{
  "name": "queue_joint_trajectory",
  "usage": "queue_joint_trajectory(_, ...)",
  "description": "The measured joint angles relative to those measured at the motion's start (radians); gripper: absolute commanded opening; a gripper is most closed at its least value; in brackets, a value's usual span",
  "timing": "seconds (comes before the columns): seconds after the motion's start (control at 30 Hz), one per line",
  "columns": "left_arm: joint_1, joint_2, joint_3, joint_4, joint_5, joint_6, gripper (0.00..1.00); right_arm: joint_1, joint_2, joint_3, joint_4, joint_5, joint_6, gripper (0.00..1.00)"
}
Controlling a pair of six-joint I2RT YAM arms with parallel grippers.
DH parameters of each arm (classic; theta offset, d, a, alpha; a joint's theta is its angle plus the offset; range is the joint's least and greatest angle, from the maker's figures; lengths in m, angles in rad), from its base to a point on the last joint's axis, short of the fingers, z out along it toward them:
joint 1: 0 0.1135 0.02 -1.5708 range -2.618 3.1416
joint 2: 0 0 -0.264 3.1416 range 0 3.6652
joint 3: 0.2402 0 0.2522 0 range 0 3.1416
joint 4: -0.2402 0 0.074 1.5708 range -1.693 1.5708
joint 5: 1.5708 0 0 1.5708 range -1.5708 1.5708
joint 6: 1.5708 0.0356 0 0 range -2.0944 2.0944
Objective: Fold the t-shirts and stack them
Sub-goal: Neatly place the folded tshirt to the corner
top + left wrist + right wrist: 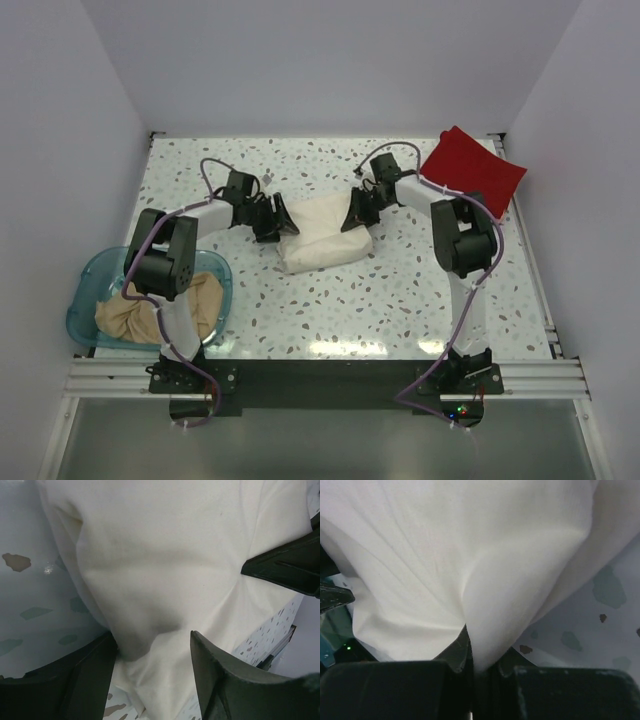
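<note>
Pinched a fold of the cream shirt (322, 240) tight in the right end effector (475, 655), at the shirt's right edge. Held the left end effector (154, 639) open at the shirt's left edge, with fingers (215, 680) apart and cloth bulging loosely between them, unclamped. Saw the cream shirt bunched in the middle of the table (400, 290), between both arms. Found the red shirt (472, 168) folded at the far right corner. Found the tan shirt (160, 312) crumpled in the blue tub (85, 290) at the near left, beside the left arm's base.
</note>
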Motion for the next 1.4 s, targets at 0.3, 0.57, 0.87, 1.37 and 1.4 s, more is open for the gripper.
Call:
queue_joint_trajectory(0.3,-0.005,0.0,0.037,-0.047,-0.026,0.009,0.73,0.012,0.028,0.255,-0.364,0.379,-0.121,0.0)
queue_joint_trajectory(0.57,-0.005,-0.006,0.047,-0.083,-0.048,0.029,0.74,0.014,0.032,0.346,-0.562,0.663,-0.15,0.0)
queue_joint_trajectory(0.87,0.003,-0.04,0.032,-0.114,-0.057,0.05,0.74,0.017,0.037,0.407,-0.669,0.786,-0.136,0.0)
queue_joint_trajectory(1.37,0.032,-0.107,-0.07,-0.11,-0.065,0.053,0.74,-0.001,0.122,0.755,-0.752,0.943,-0.106,0.0)
queue_joint_trajectory(1.4,0.033,-0.11,-0.074,-0.107,-0.065,0.053,0.74,-0.008,0.122,0.757,-0.748,0.95,-0.102,0.0)
